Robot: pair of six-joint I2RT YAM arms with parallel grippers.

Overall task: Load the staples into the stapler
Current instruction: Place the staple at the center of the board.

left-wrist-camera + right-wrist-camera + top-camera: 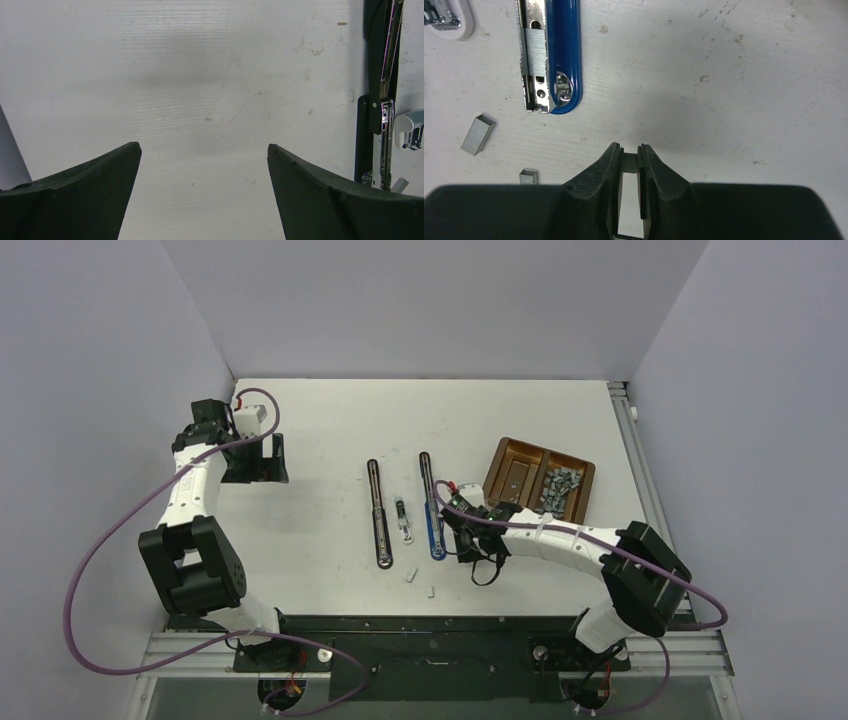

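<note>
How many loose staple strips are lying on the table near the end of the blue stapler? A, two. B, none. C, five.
A: the right wrist view shows a longer staple strip and a shorter staple strip lying on the table just past the end of the blue stapler.

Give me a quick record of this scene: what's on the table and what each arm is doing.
left gripper: open, above the table
right gripper: shut on a staple strip
blue stapler: lying open, a strip already in its channel
black stapler: lying open, left of the blue one
loose staples: two on the table near the blue stapler
brown tray: heap of staples in its right-hand compartment
</note>
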